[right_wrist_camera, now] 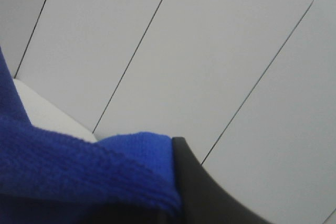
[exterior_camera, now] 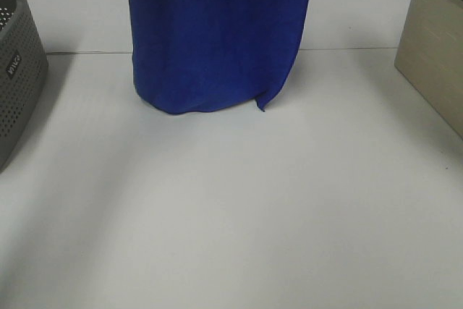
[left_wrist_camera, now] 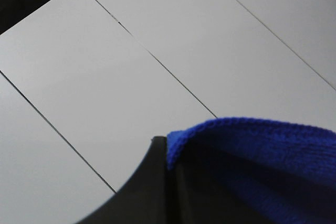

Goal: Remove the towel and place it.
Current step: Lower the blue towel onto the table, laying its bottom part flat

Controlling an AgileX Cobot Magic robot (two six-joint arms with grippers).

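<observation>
A white table (exterior_camera: 231,215) fills the scene, and over its far half the towel (exterior_camera: 217,34) hangs as a broad blue curtain. Its top runs out of the high view. Its hem is at the tabletop or just above it; contact cannot be told.

The lift is still under way and the placing not yet begun. After the lift, the next move probably calls for carrying the cloth to a chosen spot and lowering it evenly, so that it lands flat rather than bunched.

A grey perforated basket (exterior_camera: 18,70) stands well to the left of the towel and a beige bin (exterior_camera: 434,56) well to its right. What either holds cannot be seen.

The left gripper (left_wrist_camera: 167,171) is clamped on the towel's stitched edge. The right gripper (right_wrist_camera: 178,182) is likewise closed on blue cloth.
</observation>
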